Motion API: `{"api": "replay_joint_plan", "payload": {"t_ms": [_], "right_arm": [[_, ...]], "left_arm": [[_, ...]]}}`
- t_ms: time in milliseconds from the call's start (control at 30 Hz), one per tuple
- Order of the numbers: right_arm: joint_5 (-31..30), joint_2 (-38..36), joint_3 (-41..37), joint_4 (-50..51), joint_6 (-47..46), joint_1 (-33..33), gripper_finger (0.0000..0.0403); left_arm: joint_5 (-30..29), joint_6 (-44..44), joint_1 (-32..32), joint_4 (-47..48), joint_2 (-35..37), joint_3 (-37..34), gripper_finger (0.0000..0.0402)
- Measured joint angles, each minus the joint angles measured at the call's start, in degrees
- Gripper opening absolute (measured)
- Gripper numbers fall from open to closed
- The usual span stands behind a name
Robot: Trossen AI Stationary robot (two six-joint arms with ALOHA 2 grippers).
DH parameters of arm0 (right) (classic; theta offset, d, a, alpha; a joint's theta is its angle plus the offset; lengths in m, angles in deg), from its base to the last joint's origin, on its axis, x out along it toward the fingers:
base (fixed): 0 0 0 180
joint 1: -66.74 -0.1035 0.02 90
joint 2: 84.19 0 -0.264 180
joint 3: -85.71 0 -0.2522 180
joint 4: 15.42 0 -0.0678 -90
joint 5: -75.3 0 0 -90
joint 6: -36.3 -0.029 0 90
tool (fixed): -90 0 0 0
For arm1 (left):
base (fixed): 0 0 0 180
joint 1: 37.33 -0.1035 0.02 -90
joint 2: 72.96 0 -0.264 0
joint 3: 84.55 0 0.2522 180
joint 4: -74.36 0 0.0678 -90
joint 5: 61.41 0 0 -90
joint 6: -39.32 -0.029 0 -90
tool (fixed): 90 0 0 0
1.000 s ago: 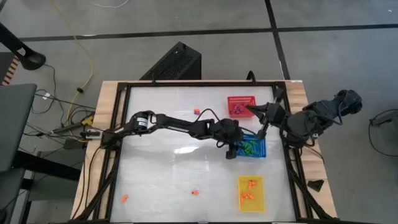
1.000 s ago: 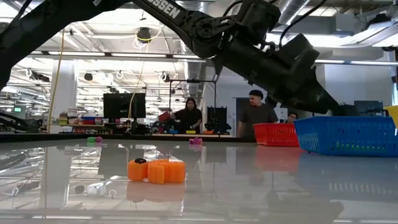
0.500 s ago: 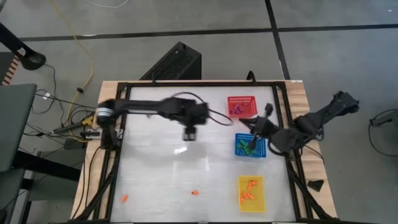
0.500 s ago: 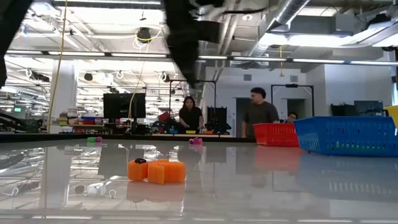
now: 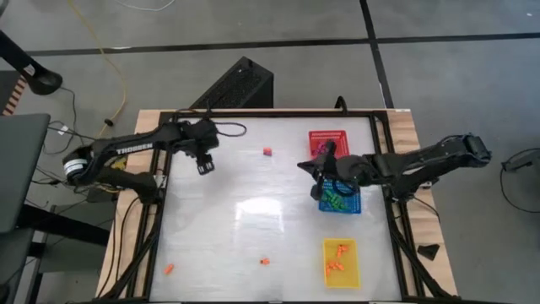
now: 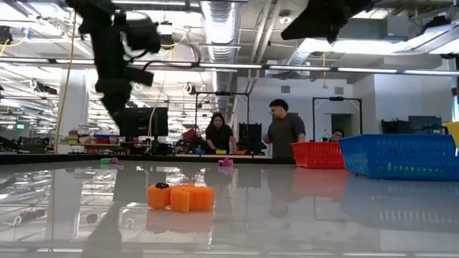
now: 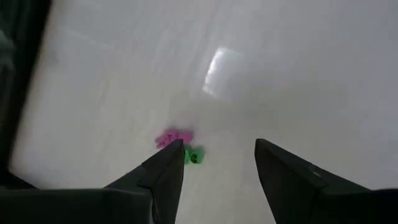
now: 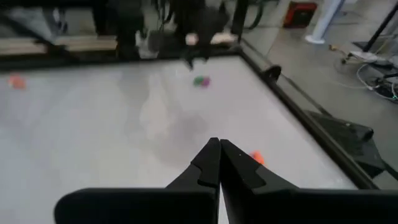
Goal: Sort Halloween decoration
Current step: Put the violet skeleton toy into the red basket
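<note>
The left end effector point(image 5: 203, 165) hung with fingers apart and empty above the tabletop point(image 5: 245, 228), over a pink trinket point(image 7: 173, 137) and a green trinket point(image 7: 194, 156) lying together. The right end effector point(image 5: 314, 165) was clenched, holding nothing, beside the red basket point(image 5: 329, 135) and blue basket point(image 5: 340, 199). Other orange trinkets point(image 6: 181, 196) lay scattered well apart.

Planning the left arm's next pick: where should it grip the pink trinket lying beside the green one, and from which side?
Probably from straight above. The pink trinket lies low on the table, touching the green trinket. The left gripper hangs open above them. Close the fingers across the pink piece's free sides, away from the green one, to avoid taking both.
</note>
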Motion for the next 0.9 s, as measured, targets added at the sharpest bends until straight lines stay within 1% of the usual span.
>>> {"api": "replay_joint_plan", "payload": {"t_ms": [67, 133, 233, 300, 367, 533, 667, 900], "right_arm": [[2.68, 0.09, -0.02, -1.95, -0.01, 1.21, 0.0032], [5.72, 0.67, -0.02, -3.91, 0.11, 1.69, 0.003], [8.17, 0.97, -0.02, -4.82, 1.81, 1.91, 0.0029], [8.42, 1.37, -0.02, -5.67, 2.93, 2.03, 0.003], [8.53, 1.59, -0.09, -5.74, 4.19, 2.28, 0.0032], [9.62, 1.68, -0.06, -6.24, 6.67, 3.22, 0.0031], [12.2, 1.68, -0.06, -6.27, 8.18, 4.7, 0.0031], [13.01, 1.66, -0.06, -6.23, 8.77, 7.01, 0.0032]], "left_arm": [[2.47, 0.92, -4.01, -2.07, -0.19, -1.99, 0.0182], [4.55, 3.61, -7.85, -2.98, -1.36, -2.7, 0.0181], [5.11, 12.27, -12.52, -3.75, -4.33, -2.67, 0.0181], [5.24, 19.43, -15.01, -3.57, -6.27, -2.67, 0.0181], [5.66, 22.52, -16.66, -3.65, -8.59, -2.67, 0.0181], [6.37, 21.27, -17.78, -6.59, -13.27, -2.65, 0.0181], [9.82, 20.89, -17.69, -10.31, -15.08, -2.59, 0.0181], [12.16, 19.32, -17.69, -10.62, -18.75, -2.24, 0.0177]]}}
